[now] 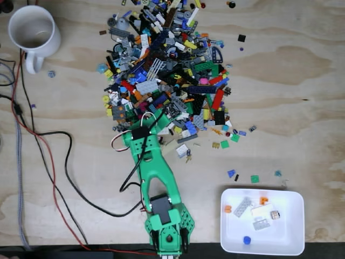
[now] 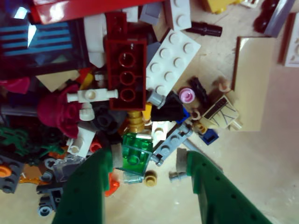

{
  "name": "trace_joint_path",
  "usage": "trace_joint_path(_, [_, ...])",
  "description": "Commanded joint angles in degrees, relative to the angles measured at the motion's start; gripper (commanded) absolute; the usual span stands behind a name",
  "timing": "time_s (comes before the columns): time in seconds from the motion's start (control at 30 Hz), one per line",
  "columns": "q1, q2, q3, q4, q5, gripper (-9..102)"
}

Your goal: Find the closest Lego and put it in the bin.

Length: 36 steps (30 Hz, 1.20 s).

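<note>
My green gripper (image 2: pixel 148 156) is open at the near edge of the brick pile, its two fingers coming up from the bottom of the wrist view. Between them, close to the left finger (image 2: pixel 96 177), sits the Lego (image 2: pixel 135 151), a small translucent light-green squarish brick resting on the table. Nothing is gripped. In the fixed view the green arm reaches from the bottom edge up to the pile, with the gripper (image 1: pixel 152 120) over the pile's lower edge. The bin (image 1: pixel 288 234), a shallow white tray, lies at the lower right and holds grey plates, orange bits and a blue round piece.
A large heap of mixed bricks (image 1: pixel 167 70) fills the top centre. A white mug (image 1: pixel 32 31) stands at the top left. Cables (image 1: pixel 54 162) run along the left side. Loose small pieces, among them a green square (image 1: pixel 254 178), lie between pile and bin.
</note>
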Motion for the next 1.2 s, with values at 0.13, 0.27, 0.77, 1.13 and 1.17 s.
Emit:
trace_joint_path(0.13, [-2.55,-2.29,-7.91,0.44,2.02,20])
trace_joint_path(0.27, [-4.31,-2.64,-6.86,0.88,1.49,20])
trace_joint_path(0.77, [-3.96,-3.6,-3.43,-2.72,0.44,17])
trace_joint_path(1.13, [-3.34,-3.69,-0.26,-5.19,0.0,17])
trace_joint_path(1.17, [-3.34,-3.96,0.0,-5.63,-0.18,17])
